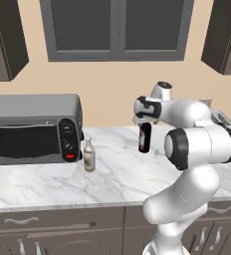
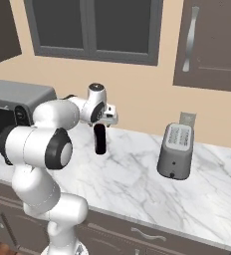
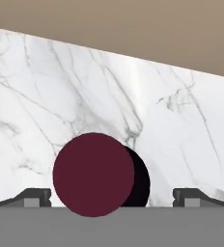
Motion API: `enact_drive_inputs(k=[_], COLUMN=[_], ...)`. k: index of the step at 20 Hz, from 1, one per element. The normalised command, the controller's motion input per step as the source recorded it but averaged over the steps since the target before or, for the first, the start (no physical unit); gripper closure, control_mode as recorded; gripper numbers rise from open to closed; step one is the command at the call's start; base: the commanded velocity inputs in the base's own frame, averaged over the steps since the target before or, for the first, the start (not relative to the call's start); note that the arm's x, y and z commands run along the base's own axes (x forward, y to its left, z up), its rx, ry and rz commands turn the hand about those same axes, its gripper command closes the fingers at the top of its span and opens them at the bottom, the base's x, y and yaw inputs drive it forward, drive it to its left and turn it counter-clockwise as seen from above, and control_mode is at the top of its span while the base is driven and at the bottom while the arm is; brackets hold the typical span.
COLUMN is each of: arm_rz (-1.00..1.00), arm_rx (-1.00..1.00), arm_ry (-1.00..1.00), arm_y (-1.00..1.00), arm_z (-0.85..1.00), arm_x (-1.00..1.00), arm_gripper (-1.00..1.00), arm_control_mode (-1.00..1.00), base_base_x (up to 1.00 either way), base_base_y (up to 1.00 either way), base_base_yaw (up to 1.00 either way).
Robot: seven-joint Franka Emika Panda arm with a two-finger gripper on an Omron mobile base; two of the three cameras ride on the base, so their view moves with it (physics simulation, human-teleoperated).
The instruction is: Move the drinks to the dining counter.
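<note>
A slim dark red-brown bottle stands upright on the marble worktop, close to the back wall. My gripper hangs straight over it, pointing down. In the hand view the bottle's round top lies between the two fingertips, a little left of the middle, and the gripper is open with both tips clear of it. A small beige-grey bottle with a white cap stands beside the toaster oven. The dining counter is out of view.
A grey toaster oven sits at the worktop's left end. A grey two-slot toaster stands to the right, below a wall socket. Dark wall cabinets and a window hang above. Drawers run under the front edge.
</note>
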Motion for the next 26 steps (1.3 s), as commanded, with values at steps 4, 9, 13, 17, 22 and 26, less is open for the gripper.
enact_drive_inputs(k=[4,9,13,17,22,26], arm_rz=[0.00,0.00,0.00,0.00,0.00,0.00], arm_rx=[0.00,0.00,0.00,0.00,0.00,0.00], arm_ry=[-0.09,-0.08,-0.02,-0.02,-0.07,-0.08], arm_y=[0.00,0.00,0.00,-0.01,-0.01,0.00], arm_z=[-0.21,-0.25,-0.35,-0.21,-0.01,0.21], arm_x=[0.26,0.22,0.01,0.00,0.00,-0.13], arm_gripper=[-1.00,-1.00,1.00,1.00,1.00,1.00], arm_control_mode=[-1.00,-1.00,-1.00,-1.00,-1.00,-1.00], base_base_x=[0.00,0.00,0.00,0.00,0.00,0.00], base_base_y=[0.00,0.00,0.00,0.00,0.00,0.00], base_base_yaw=[0.00,0.00,0.00,0.00,0.00,0.00])
